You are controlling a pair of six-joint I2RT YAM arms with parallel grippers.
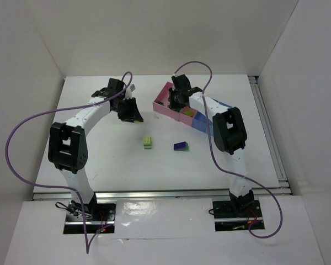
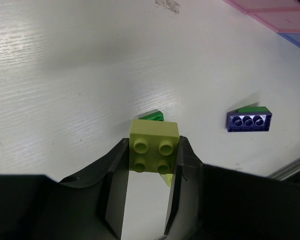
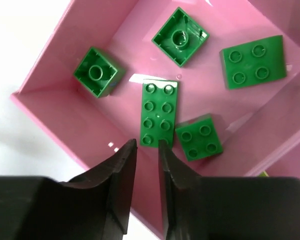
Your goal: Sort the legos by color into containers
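Note:
My left gripper (image 2: 154, 144) is shut on a lime-yellow lego (image 2: 155, 142), studs facing the camera, above the table; in the top view the left gripper (image 1: 131, 112) hangs left of the containers. Behind it lies a lime and green lego (image 1: 148, 142), mostly hidden in the wrist view. A blue lego with a green part (image 2: 248, 121) lies to the right, also in the top view (image 1: 181, 146). My right gripper (image 3: 148, 145) is slightly open and empty over the end pink container (image 3: 45, 100), which holds several green legos, a long one (image 3: 160, 114) just past the fingertips.
The row of containers runs diagonally at the back right: pink (image 1: 161, 98), a second pink (image 1: 183, 116), then dark blue (image 1: 201, 122), partly under the right arm. White walls enclose the table. A metal rail (image 1: 267, 130) runs along the right edge.

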